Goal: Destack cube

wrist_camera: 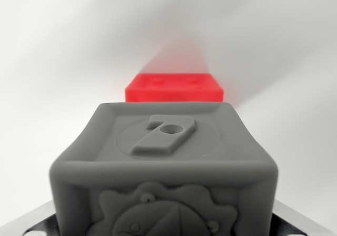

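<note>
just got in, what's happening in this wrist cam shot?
A grey rubbery cube with a raised numeral on top fills the foreground, very close to the camera. Behind it, a red block sits on the white surface. Dark metal parts show at the bottom corners, and the gripper is closed on the grey cube.

Bright even light, soft grey shadows, red cube (174,87) blurred (reddish glow behind), near edges soft
</note>
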`<act>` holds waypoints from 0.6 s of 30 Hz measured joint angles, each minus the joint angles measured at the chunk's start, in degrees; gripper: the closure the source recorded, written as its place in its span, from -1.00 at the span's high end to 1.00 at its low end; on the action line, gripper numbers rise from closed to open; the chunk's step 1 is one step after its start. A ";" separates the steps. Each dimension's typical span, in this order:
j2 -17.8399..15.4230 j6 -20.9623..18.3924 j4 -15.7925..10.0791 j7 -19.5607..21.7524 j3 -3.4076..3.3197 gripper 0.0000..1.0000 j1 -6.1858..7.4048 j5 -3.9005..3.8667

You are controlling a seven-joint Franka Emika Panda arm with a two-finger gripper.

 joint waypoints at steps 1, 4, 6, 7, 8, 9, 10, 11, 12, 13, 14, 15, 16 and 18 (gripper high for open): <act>-0.32 -0.31 -0.01 -0.04 0.02 -1.00 0.00 0.05; -1.13 -1.01 -0.06 -0.12 0.06 -1.00 -0.01 0.17; -1.83 -1.64 -0.08 -0.21 0.10 -1.00 -0.01 0.30; -1.99 -1.80 -0.09 -0.22 0.10 -1.00 -0.02 0.34; -2.37 -2.18 -0.10 -0.26 0.12 -1.00 -0.02 0.42; -2.68 -2.48 -0.10 -0.30 0.12 -1.00 -0.02 0.47; -2.99 -2.81 -0.10 -0.34 0.14 -1.00 -0.02 0.53; -3.18 -3.01 -0.10 -0.35 0.14 -1.00 -0.02 0.57; -3.59 -3.37 -0.11 -0.39 0.15 -1.00 -0.02 0.65; -3.76 -3.52 -0.11 -0.41 0.16 -1.00 -0.02 0.69; -4.14 -3.91 -0.11 -0.46 0.17 -1.00 -0.02 0.77; -4.48 -4.26 -0.11 -0.50 0.18 -1.00 -0.02 0.83; -4.65 -4.42 -0.11 -0.52 0.18 -1.00 -0.02 0.85; -5.45 -5.22 -0.10 -0.59 0.20 -1.00 -0.02 0.96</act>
